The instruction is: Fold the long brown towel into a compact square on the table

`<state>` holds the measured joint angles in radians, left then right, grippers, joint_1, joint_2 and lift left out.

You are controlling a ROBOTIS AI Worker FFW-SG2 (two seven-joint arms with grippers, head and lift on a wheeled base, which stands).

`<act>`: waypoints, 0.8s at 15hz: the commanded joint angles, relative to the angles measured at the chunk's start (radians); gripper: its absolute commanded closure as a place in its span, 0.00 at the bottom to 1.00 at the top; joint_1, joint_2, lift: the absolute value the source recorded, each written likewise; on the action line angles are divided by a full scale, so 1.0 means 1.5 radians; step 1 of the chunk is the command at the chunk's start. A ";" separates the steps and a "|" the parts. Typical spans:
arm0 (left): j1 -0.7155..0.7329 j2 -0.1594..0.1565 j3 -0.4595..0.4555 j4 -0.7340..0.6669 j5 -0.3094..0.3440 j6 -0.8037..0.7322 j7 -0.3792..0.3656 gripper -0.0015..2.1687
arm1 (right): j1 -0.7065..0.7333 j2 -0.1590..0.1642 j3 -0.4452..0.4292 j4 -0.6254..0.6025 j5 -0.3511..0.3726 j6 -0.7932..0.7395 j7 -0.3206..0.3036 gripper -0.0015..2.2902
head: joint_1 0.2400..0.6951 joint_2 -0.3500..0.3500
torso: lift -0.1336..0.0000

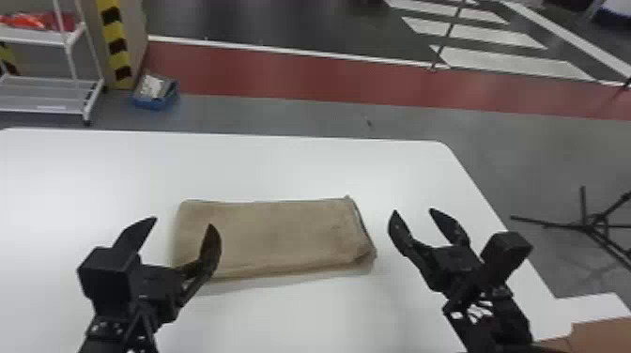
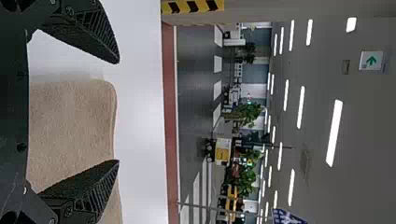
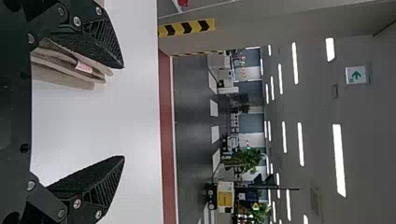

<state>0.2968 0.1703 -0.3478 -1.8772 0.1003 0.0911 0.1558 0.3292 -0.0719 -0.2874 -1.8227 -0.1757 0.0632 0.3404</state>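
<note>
While the brown towel [image 1: 277, 234] is laid on the white bench [image 1: 300, 164] in a folded, elongated rectangle, the left gripper [image 1: 183, 221] is spread open near its left end. Beyond its right end, the right gripper [image 1: 413, 211] is also opened wide. Past the far edge, a blue box [image 1: 150, 103] is seen on the floor [image 1: 281, 115].

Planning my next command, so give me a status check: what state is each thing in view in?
Brown towel: folded in layers into an oblong, not yet square.
Left end effector: open, by the towel's left end.
Right end effector: open, right of the towel.
Table: bearing the towel.
Blue bin: on the floor, loaded.
Ceiling lights: lit.
</note>
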 commanded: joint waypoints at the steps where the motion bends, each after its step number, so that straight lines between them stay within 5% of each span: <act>1: -0.056 -0.003 -0.034 0.051 0.006 0.029 -0.015 0.24 | -0.006 -0.001 -0.003 -0.011 0.009 0.035 0.000 0.10 | 1.00 0.11 | 0.14; 2: -0.076 -0.006 -0.037 0.072 0.010 0.033 -0.031 0.35 | -0.013 -0.002 -0.008 -0.011 0.009 0.054 0.000 0.10 | 1.00 0.10 | 0.14; 4: -0.114 -0.016 -0.038 0.116 0.027 0.068 -0.055 0.81 | -0.030 -0.006 -0.016 -0.011 0.010 0.097 0.005 0.09 | 1.00 0.06 | 0.14; 5: -0.126 -0.017 -0.038 0.129 0.026 0.092 -0.056 0.87 | -0.040 -0.010 -0.018 -0.011 0.010 0.127 0.012 0.09 | 1.00 0.04 | 0.14; 12: -0.136 -0.010 -0.016 0.137 0.027 0.156 -0.074 0.88 | -0.184 -0.041 0.003 0.017 0.021 0.389 0.104 0.09 | 1.00 0.10 | 0.14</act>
<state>0.0916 0.1531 -0.3754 -1.6721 0.1404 0.3230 0.0458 0.0905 -0.1304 -0.3020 -1.8207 -0.1550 0.5959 0.4830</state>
